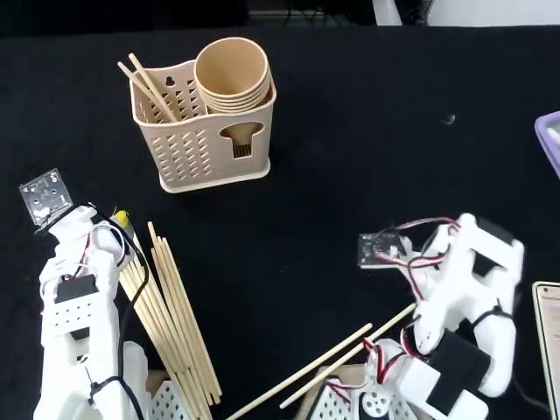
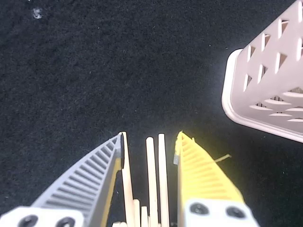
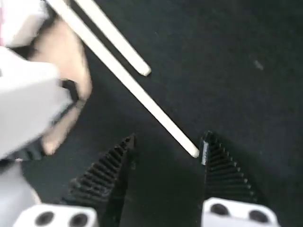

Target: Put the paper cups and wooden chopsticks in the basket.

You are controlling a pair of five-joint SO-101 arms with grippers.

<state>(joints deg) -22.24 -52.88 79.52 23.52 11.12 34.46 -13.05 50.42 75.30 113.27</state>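
At eleven o'clock on the black desk (image 1: 367, 175) stands the beige perforated plastic basket (image 1: 206, 153), holding stacked tan paper cups (image 1: 232, 74). At nine, my left fingers (image 2: 182, 145) spread wide astride the wooden chopstick bundle (image 1: 175, 324), not clamping it. At five, my right fingers (image 3: 209, 152) gape empty beside two loose chopsticks (image 1: 325, 366).

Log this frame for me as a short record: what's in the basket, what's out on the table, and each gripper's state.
basket: beige basket upright on the black table
in basket: stack of paper cups in one compartment; stored chopsticks in the other
on table: chopstick bundle by the left arm; two loose chopsticks by the right arm
left gripper: jaws open, bundle's ends between them
right gripper: jaws open, one loose chopstick's tip beside a jaw
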